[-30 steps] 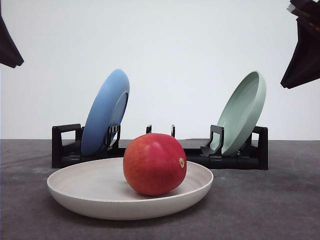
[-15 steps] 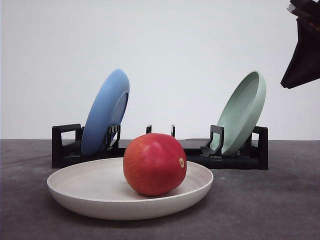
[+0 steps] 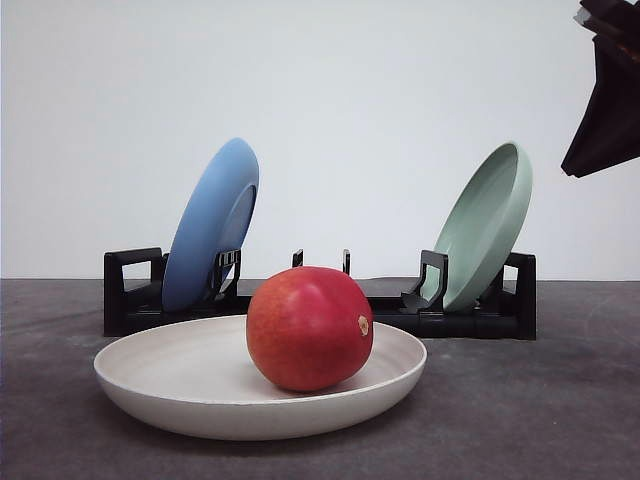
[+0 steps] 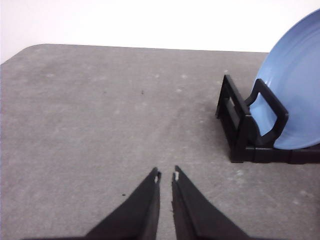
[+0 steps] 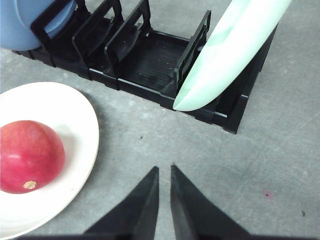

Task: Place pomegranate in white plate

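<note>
The red pomegranate (image 3: 309,328) rests inside the white plate (image 3: 150,375) at the table's front centre, its tan spot facing right. In the right wrist view the pomegranate (image 5: 29,156) lies on the white plate (image 5: 75,120), off to the side of my right gripper (image 5: 163,171), which is shut with nothing held above bare table. A dark part of the right arm (image 3: 607,90) hangs at the front view's upper right. My left gripper (image 4: 166,174) is shut and holds nothing, above grey table beside the rack's end.
A black dish rack (image 3: 320,300) stands behind the white plate, holding a tilted blue plate (image 3: 212,222) on the left and a pale green plate (image 3: 487,225) on the right. The rack (image 4: 245,130) and blue plate (image 4: 295,100) lie close to the left gripper.
The dark piece of the left arm at the front view's upper left has gone out of the picture. The pomegranate, plates and right arm have not moved.
</note>
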### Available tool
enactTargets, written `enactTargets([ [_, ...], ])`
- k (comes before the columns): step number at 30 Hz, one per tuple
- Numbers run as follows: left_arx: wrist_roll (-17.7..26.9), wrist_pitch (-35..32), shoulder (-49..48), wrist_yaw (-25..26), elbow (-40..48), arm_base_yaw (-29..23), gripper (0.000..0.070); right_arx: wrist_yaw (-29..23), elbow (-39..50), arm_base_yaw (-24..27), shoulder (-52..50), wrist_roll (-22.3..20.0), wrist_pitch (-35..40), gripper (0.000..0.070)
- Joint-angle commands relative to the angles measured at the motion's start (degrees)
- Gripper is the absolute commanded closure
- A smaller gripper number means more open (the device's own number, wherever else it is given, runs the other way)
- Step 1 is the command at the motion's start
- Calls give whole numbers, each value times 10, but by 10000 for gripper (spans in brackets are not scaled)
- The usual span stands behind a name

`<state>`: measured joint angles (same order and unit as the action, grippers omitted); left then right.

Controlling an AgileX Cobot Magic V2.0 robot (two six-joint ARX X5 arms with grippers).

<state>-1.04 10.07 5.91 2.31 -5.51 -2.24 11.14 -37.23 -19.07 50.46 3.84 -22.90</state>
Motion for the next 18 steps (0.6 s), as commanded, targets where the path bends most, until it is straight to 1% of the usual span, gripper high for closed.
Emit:
enactTargets([
  [1, 3, -7, -13, -9, 9, -1, 672, -1, -3, -2, 3, -4, 6, 664],
  [7, 3, -8, -57, -15, 40, -1, 672, -1, -3, -2, 3, -4, 6, 664],
  [13, 3, 7, -58, -15, 48, 0, 673, -1, -3, -2, 3, -4, 6, 664],
  [18, 3, 7, -58, -15, 48, 0, 673, -1, -3, -2, 3, -4, 6, 664],
])
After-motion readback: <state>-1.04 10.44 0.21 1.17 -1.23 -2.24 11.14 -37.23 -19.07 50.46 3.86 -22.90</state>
